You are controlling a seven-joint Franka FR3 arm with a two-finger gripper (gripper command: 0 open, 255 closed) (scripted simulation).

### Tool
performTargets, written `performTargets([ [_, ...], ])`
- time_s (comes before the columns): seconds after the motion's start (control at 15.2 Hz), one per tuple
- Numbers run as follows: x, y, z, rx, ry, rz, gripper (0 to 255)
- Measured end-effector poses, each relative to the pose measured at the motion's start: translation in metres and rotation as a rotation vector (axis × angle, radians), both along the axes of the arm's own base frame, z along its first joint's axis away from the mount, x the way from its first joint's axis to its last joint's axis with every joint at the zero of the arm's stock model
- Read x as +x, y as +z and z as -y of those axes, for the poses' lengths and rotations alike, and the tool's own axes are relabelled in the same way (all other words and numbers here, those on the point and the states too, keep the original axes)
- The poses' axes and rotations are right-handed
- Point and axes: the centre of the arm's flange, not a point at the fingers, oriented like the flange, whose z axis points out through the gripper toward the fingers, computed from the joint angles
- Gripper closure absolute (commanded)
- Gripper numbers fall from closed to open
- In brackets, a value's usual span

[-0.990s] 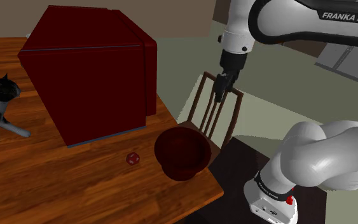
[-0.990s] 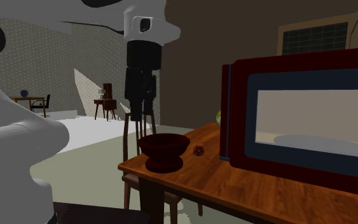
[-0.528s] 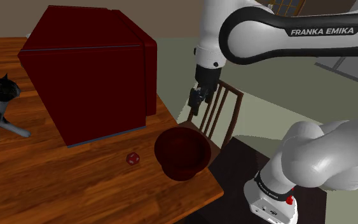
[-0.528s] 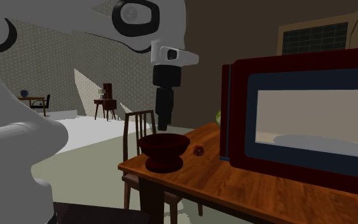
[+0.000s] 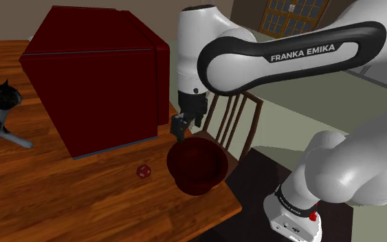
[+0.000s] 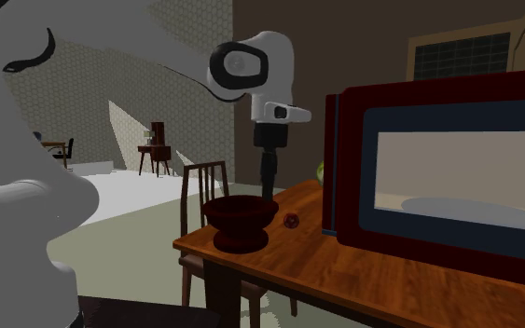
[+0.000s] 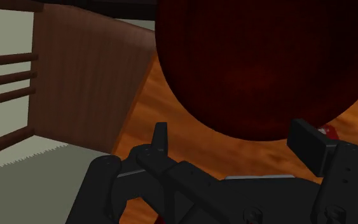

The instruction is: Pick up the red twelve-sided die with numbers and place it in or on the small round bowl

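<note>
We are hovering the claw [image 5: 180, 127] with its fingers spread and nothing between them, just over the rim of the dark red bowl [image 5: 196, 184], which is sitting by the worktop [image 5: 82, 199] edge nearest the chair [image 5: 236, 120]. The red die [image 5: 143, 171] is lying just beside the bowl, further in from that edge and apart from the claw. We are judging it small, light, rigid and apt to roll — so we are favouring a centred pinch from above, across two opposite flat faces.
</note>
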Motion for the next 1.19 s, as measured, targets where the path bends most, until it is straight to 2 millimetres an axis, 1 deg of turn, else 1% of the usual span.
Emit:
performTargets([
  [0.13,0.006,-0.01,-0.025,-0.001,0.003,0.002,0],
  [0.4,0.026,-0.032,-0.068,-0.002,0.008,0.006,0],
  [0.46,0.032,-0.034,-0.075,-0.009,0.01,0.02,0],
  [0.66,0.049,-0.045,-0.112,-0.003,0.013,0.033,0],
  [0.79,0.053,-0.056,-0.136,-0.001,0.016,0.025,0],
  [0.86,0.055,-0.061,-0.145,-0.001,0.016,0.02,0],
  [0.99,0.056,-0.068,-0.151,0.002,0.017,0.022,0],
  [1.19,0.055,-0.087,-0.152,-0.002,0.017,0.014,0],
])
